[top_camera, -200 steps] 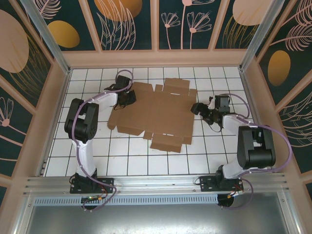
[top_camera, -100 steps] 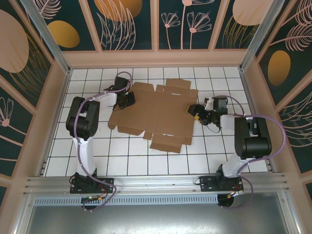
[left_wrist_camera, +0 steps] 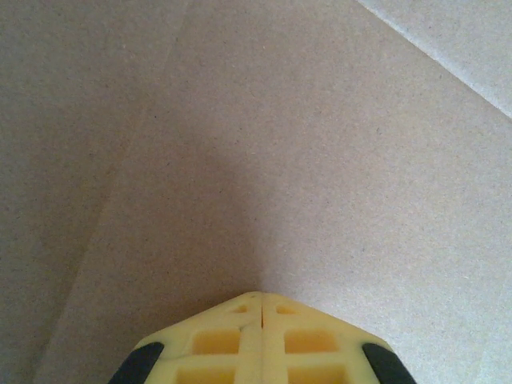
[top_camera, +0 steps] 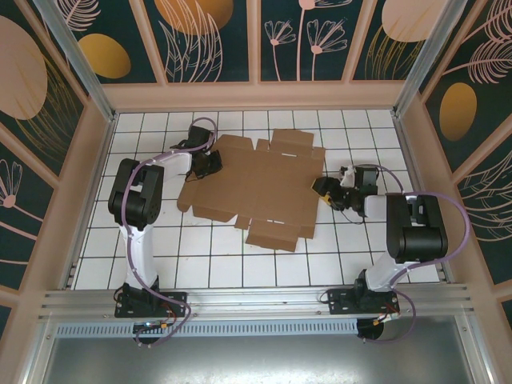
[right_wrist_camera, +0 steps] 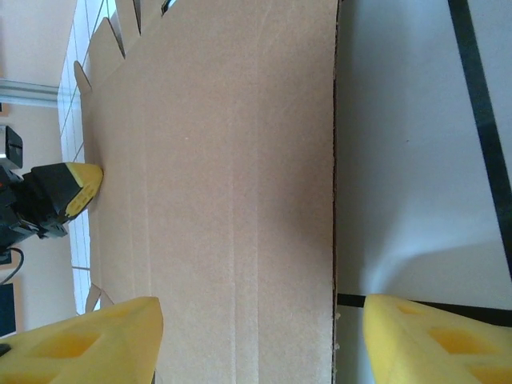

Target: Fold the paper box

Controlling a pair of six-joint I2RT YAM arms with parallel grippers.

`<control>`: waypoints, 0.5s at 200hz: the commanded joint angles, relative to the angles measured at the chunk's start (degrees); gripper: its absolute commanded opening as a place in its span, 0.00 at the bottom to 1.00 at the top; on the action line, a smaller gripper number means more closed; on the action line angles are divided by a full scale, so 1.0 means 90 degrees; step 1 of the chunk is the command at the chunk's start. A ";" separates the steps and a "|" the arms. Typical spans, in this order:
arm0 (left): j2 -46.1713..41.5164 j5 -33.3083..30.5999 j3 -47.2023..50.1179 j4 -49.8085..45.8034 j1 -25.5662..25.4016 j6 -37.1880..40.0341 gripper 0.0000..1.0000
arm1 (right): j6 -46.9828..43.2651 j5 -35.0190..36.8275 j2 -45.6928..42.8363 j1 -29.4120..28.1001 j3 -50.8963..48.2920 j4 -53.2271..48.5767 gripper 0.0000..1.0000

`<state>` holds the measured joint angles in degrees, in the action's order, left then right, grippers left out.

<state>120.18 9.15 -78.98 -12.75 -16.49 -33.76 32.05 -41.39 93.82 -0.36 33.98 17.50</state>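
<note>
One paper box (top_camera: 256, 188), unfolded flat sheet, lies between both claws. Looks light, stiffish, bendy at creases. Left claw (left_wrist_camera: 260, 300) pressed together, cardboard right under tips. Right claw (right_wrist_camera: 260, 320) spread, straddling sheet edge; I'd grab flap edge there.

The flat paper box (top_camera: 256, 188) covers the middle; the bare tiles (top_camera: 216, 264) along its near side lie open.
</note>
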 commanded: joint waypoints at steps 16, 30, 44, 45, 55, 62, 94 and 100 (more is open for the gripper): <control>0.0411 -0.0022 0.0120 -0.0419 0.0025 0.0137 0.00 | 0.0220 -0.0730 0.0449 -0.0075 -0.0099 0.0506 0.59; 0.0423 0.0016 0.0114 -0.0409 0.0017 0.0132 0.00 | 0.0384 -0.1191 0.0629 -0.0199 -0.0039 0.0882 0.57; 0.0427 0.0037 0.0114 -0.0409 0.0020 0.0138 0.00 | 0.0594 -0.1489 0.0738 -0.0358 0.0002 0.1285 0.56; 0.0432 0.0038 0.0114 -0.0409 0.0023 0.0138 0.00 | 0.0611 -0.1517 0.0753 -0.0374 0.0008 0.1321 0.56; 0.0433 0.0053 0.0116 -0.0399 0.0025 0.0145 0.00 | 0.0717 -0.1676 0.0849 -0.0492 0.0082 0.1482 0.56; 0.0431 0.0059 0.0108 -0.0400 0.0025 0.0147 0.00 | 0.0761 -0.1705 0.0908 -0.0556 0.0134 0.1540 0.56; 0.0407 0.0073 0.0117 -0.0399 0.0021 0.0157 0.00 | 0.0859 -0.1549 0.1087 -0.0650 0.0254 0.1620 0.42; 0.0392 0.0070 0.0120 -0.0399 0.0023 0.0157 0.00 | 0.0853 -0.1486 0.1085 -0.0635 0.0257 0.1582 0.37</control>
<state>120.27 9.76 -78.98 -12.38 -16.43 -33.56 38.02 -53.28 102.69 -6.00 34.98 29.47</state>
